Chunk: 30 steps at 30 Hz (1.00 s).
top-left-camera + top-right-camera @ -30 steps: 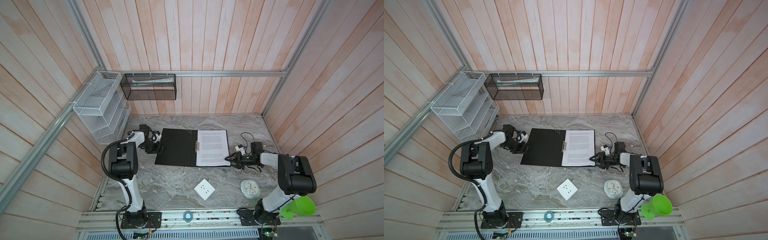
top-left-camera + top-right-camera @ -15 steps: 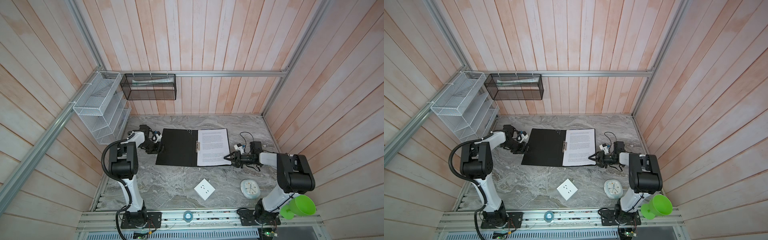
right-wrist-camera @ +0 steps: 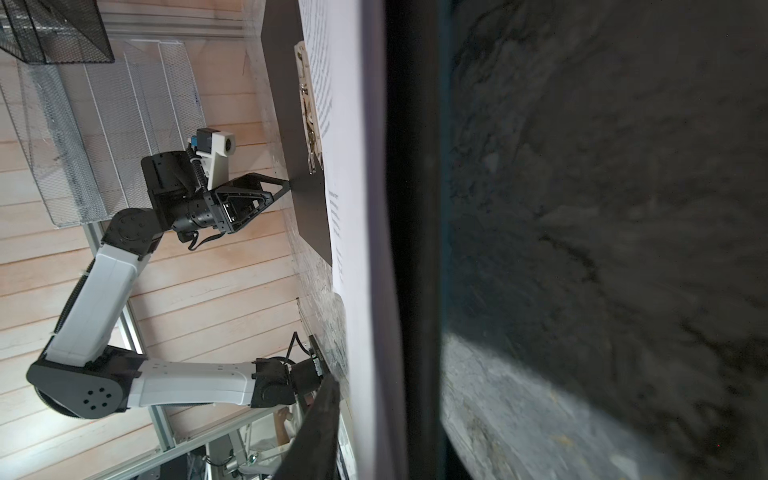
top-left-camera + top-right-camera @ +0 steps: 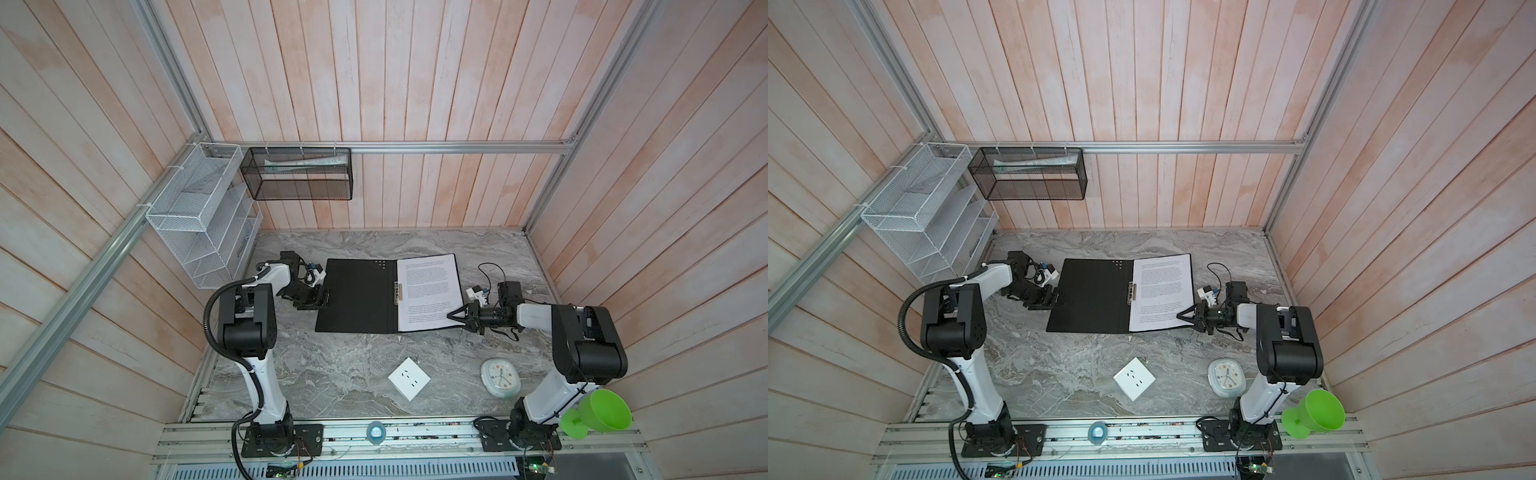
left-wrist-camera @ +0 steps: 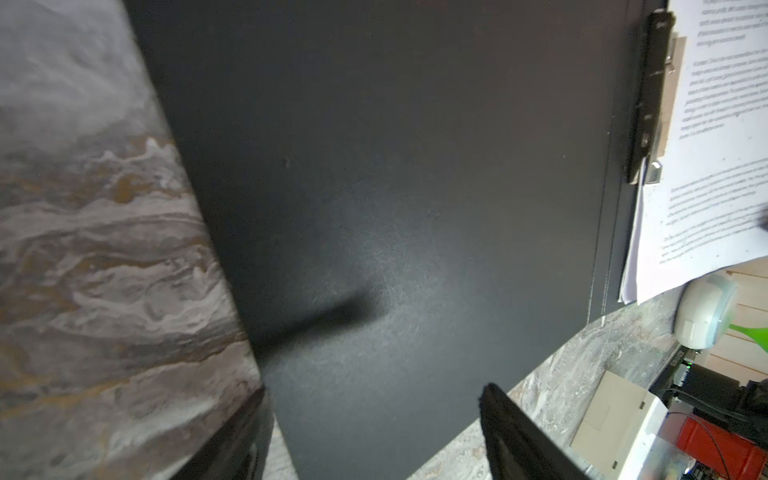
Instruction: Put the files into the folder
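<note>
Since a second ago the right gripper (image 4: 450, 314) has slid left onto the paper and drawn its jaws narrow. It now pinches the right edge of the files (image 4: 428, 291), right of centre in both top views. In the right wrist view one finger (image 3: 324, 415) lies on the paper side and the other is hidden under the sheets. Whether the cover beneath is also pinched I cannot tell.

The left gripper (image 4: 323, 297) has not moved. Its jaws stand wide at the left edge of the folder (image 4: 357, 299), one tip touching it.

The folder lies open and black side up on the table (image 4: 340, 374). The files cover its right half beside the clip (image 4: 397, 291), and their print is too small to read.
</note>
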{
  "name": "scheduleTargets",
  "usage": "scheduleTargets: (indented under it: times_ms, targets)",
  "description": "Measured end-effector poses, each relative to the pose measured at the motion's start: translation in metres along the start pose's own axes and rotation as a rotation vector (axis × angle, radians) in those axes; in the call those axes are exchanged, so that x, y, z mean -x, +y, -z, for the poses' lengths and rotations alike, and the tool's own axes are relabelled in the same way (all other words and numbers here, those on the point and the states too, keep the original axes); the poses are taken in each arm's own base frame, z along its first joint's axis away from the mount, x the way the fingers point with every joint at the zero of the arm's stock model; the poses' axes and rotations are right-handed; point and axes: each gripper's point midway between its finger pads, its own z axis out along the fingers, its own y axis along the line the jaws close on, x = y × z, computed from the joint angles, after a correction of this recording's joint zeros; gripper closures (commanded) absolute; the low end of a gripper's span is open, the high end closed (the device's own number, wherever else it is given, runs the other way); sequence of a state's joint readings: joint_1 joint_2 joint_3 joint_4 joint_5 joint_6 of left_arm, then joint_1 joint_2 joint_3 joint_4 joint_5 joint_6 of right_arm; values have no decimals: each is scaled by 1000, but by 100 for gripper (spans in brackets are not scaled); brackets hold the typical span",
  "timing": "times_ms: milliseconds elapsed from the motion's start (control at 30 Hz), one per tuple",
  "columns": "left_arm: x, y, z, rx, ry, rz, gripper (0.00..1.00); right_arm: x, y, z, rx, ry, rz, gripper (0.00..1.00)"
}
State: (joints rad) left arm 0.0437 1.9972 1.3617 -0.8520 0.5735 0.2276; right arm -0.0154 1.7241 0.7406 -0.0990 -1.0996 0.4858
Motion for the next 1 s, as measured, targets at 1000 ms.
scheduleTargets:
  times_ms: [1000]
  targets:
    - [9, -26, 73, -201, -189, 25, 18, 30, 104, 40, 211, -93, 78, 100]
